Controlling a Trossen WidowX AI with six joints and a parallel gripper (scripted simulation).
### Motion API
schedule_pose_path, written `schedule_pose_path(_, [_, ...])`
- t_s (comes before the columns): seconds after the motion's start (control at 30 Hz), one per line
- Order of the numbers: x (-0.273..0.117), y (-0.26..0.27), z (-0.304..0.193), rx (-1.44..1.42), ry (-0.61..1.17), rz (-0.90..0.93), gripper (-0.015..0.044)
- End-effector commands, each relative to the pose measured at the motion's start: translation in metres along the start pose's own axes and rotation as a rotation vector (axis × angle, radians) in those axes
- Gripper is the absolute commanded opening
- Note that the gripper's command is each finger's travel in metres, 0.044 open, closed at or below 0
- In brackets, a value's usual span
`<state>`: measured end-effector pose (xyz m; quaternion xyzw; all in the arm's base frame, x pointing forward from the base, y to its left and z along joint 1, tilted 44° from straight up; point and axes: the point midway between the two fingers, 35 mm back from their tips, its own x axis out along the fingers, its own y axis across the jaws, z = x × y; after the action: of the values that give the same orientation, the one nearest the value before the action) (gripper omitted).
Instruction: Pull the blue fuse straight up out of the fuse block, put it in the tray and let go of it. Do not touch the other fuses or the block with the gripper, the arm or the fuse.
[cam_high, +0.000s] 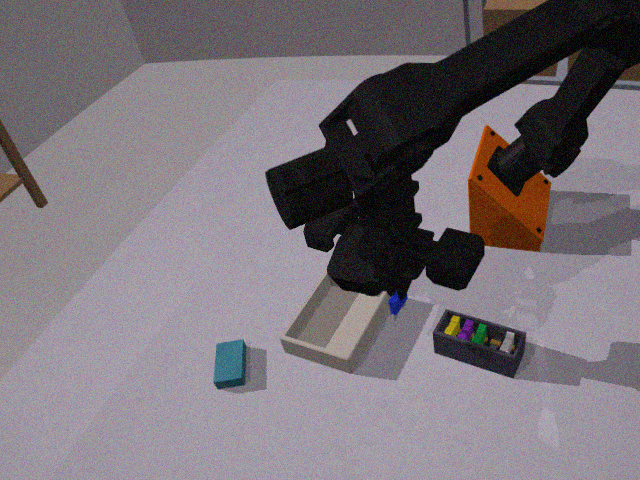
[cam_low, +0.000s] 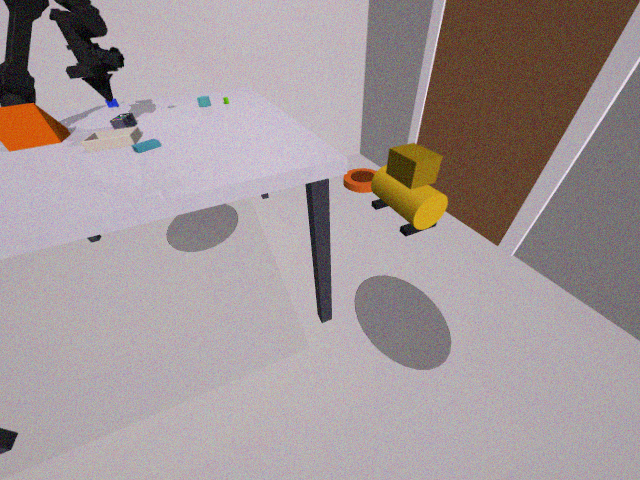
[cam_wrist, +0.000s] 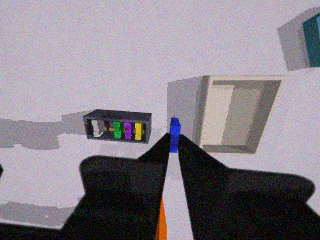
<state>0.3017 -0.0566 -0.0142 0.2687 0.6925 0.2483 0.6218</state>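
Note:
The blue fuse (cam_high: 397, 303) (cam_low: 112, 103) (cam_wrist: 174, 135) is held at the fingertips of my gripper (cam_high: 400, 293) (cam_low: 110, 99) (cam_wrist: 174, 137), which is shut on it. Fuse and gripper hang in the air, between the fuse block and the tray in the wrist view. The dark fuse block (cam_high: 473, 356) (cam_low: 124, 121) (cam_wrist: 120, 114) holds a yellow fuse (cam_high: 452, 326) (cam_wrist: 138, 131), a purple fuse (cam_high: 466, 329) (cam_wrist: 128, 130), a green fuse (cam_high: 480, 334) (cam_wrist: 117, 130) and a white fuse (cam_high: 507, 342) (cam_wrist: 96, 128). The beige tray (cam_high: 316, 352) (cam_low: 111, 140) (cam_wrist: 204, 115) looks empty; the arm covers its far corner in the top view.
A teal block (cam_high: 230, 363) (cam_low: 147, 145) (cam_wrist: 312, 40) lies beyond the tray. An orange wedge (cam_high: 504, 217) (cam_low: 31, 126) stands near the arm's base. Another teal block (cam_low: 204, 101) and a small green block (cam_low: 225, 100) lie farther off on the table (cam_low: 232, 155).

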Motion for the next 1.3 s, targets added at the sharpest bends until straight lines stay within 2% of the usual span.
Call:
schedule_pose_path(0.0, [0.000, -0.023, 0.002, -0.005, 0.000, -0.006, 0.0000])
schedule_pose_path(0.47, [0.008, -0.101, -0.002, -0.009, 0.003, 0.003, 0.0000])
schedule_pose_path(1.27, [0.039, -0.102, -0.002, -0.009, 0.003, 0.004, 0.0000])
